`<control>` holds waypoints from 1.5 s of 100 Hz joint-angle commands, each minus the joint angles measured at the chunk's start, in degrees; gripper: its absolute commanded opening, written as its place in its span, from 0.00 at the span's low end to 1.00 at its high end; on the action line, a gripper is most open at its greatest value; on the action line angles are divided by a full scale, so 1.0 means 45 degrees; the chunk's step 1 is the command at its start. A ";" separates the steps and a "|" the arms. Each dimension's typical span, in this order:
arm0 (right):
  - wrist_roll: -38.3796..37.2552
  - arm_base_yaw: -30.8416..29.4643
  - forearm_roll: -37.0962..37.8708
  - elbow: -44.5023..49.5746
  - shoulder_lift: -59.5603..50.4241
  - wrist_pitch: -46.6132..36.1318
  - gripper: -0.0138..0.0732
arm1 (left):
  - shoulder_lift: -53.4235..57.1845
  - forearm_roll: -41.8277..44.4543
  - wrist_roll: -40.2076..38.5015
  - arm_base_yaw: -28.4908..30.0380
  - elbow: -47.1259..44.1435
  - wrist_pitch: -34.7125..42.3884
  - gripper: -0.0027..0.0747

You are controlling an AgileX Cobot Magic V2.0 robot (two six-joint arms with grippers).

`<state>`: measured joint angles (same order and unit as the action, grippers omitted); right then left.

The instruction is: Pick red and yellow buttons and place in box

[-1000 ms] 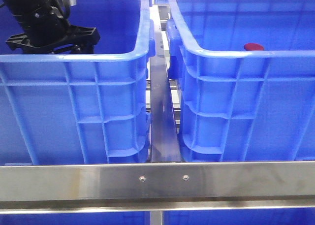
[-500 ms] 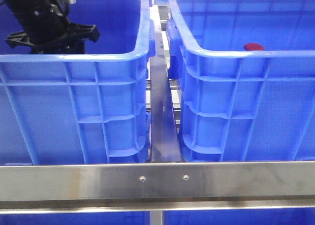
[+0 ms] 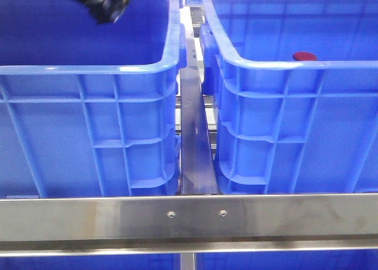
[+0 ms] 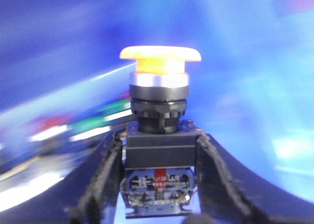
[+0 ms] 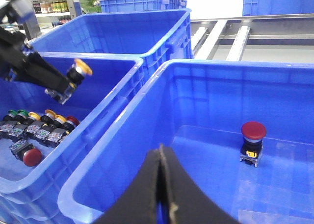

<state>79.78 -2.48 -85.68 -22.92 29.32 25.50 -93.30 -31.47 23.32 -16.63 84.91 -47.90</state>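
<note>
Risk lies in transit: the yellow button point(image 4: 160, 55), clamped by the left gripper point(image 4: 159, 185), could be dropped short of the box point(image 5: 122, 150); right gripper point(image 5: 162, 185) jaws are pressed together, empty.

text: none legible | yellow button point(image 4: 160, 54) base label: blurred, unreadable

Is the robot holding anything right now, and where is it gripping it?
Left tool clamps the yellow button by its black base block. Right tool is shut, empty.

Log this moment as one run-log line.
left gripper: shut on yellow button, raised over left crate | right gripper: shut, empty | red button: in right crate
</note>
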 commanded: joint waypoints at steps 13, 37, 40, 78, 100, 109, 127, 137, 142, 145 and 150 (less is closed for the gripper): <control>0.0084 -0.0011 -0.0389 -0.0337 0.0002 0.0128 0.09 | 0.0709 -0.4508 0.3278 -0.0175 0.0400 -0.1517 0.14; 0.0084 -0.0011 -0.0389 -0.0337 0.0002 0.0162 0.09 | 0.0685 -0.5259 0.4106 -0.1357 0.0400 -0.2175 0.14; 0.0084 -0.0011 -0.0389 -0.0337 0.0002 0.0162 0.09 | 0.0685 -0.5259 0.4106 -0.1593 0.0400 -0.2201 0.14; 0.0084 -0.0011 -0.0389 -0.0337 0.0002 0.0162 0.09 | 0.0685 -0.5259 0.4106 -0.2887 0.0400 -0.2559 0.14; 0.0084 -0.0011 -0.0400 -0.0362 0.0002 0.0513 0.35 | 0.0685 -0.5259 0.4106 -0.2887 0.0400 -0.2559 0.14; 0.0084 -0.0011 -0.0624 -0.0362 0.0002 0.0711 0.67 | 0.0685 -0.5259 0.4106 -0.2887 0.0400 -0.2559 0.14; 0.0071 -0.0011 -0.2181 -0.0412 0.0457 0.0777 0.87 | 0.0685 -0.5259 0.4106 -0.2887 0.0400 -0.2559 0.14; -0.0430 -0.0011 -0.2482 -0.0820 0.1073 0.1361 0.84 | 0.0685 -0.5259 0.4106 -0.2887 0.0400 -0.2559 0.14; -0.0983 -0.0011 -0.2513 -0.1121 0.1414 0.1696 0.83 | 0.0685 -0.5259 0.4106 -0.2887 0.0400 -0.2559 0.14; -0.1378 -0.0011 -0.2532 -0.1310 0.1674 0.1831 0.82 | 0.0685 -0.5259 0.4106 -0.2887 0.0400 -0.2559 0.14; -0.2095 -0.0011 -0.2542 -0.1680 0.2085 0.2147 0.82 | 0.0685 -0.5259 0.4106 -0.2887 0.0400 -0.2559 0.14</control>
<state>74.52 -2.48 -93.35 -26.47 35.94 31.86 -92.90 -50.99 41.75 -29.19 84.91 -60.12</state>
